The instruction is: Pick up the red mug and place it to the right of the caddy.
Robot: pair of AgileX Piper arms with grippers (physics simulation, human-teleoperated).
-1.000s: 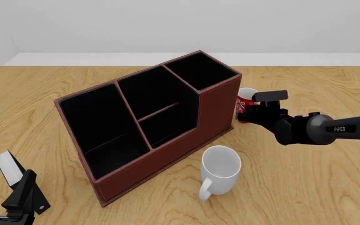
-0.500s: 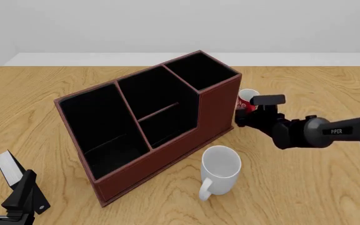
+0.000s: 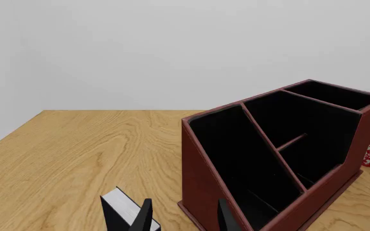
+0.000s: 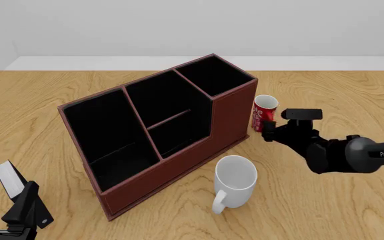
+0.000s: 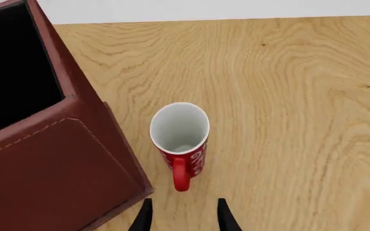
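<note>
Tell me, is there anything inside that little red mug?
The red mug looks empty: the right wrist view looks down into it and shows only a plain white inside. It stands upright beside the caddy, with the right hand open just short of its handle.

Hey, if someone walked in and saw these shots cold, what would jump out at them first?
The big dark reddish-brown caddy with its three black-lined compartments dominates the middle of the wooden table. Next is the small red mug, upright beside the caddy's right end, with the right gripper just short of it, jaws open and empty. A larger plain white mug stands in front of the caddy.
</note>
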